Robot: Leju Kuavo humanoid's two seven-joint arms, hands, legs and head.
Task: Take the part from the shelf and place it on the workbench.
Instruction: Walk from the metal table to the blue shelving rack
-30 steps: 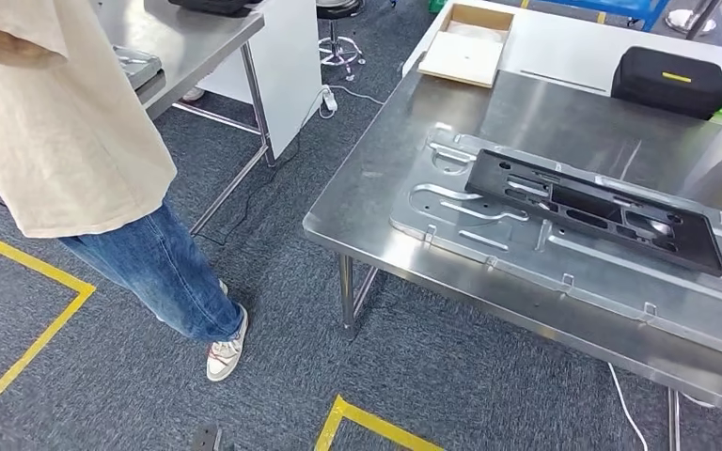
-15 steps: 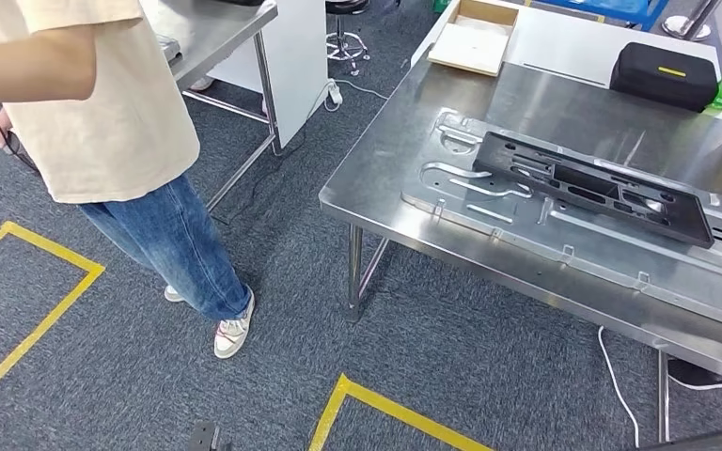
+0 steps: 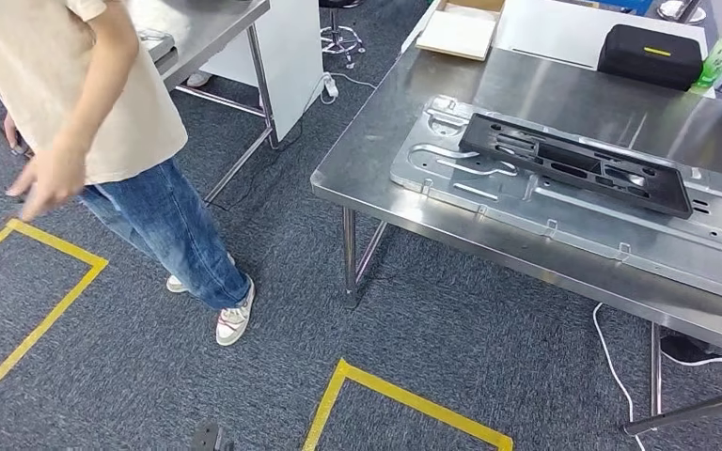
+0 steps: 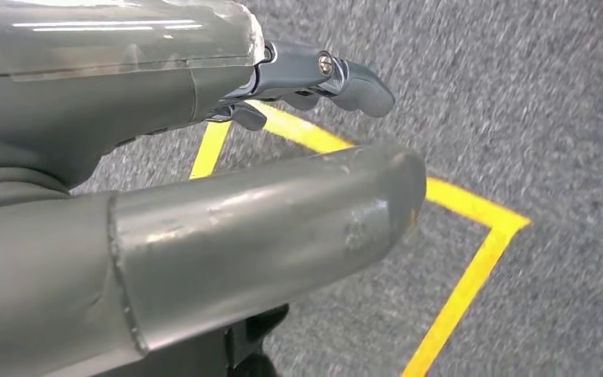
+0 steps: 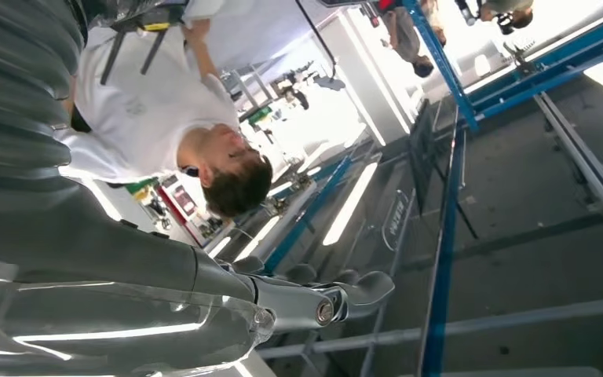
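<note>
Left hand apparently far from part.

Long black perforated rectangular plastic part lies flat, angled, atop embossed silver sheet-metal panel on steel worktop, right side.

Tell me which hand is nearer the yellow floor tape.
Left. The left hand hangs over the yellow tape; the right hand points toward ceiling lights, away from it.

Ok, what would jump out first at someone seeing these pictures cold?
Probably the long black part lying on a stamped metal panel on the steel workbench, at the right of the head view. Next, the person in a beige shirt and jeans standing on the grey carpet to the left, beside yellow floor tape.
</note>
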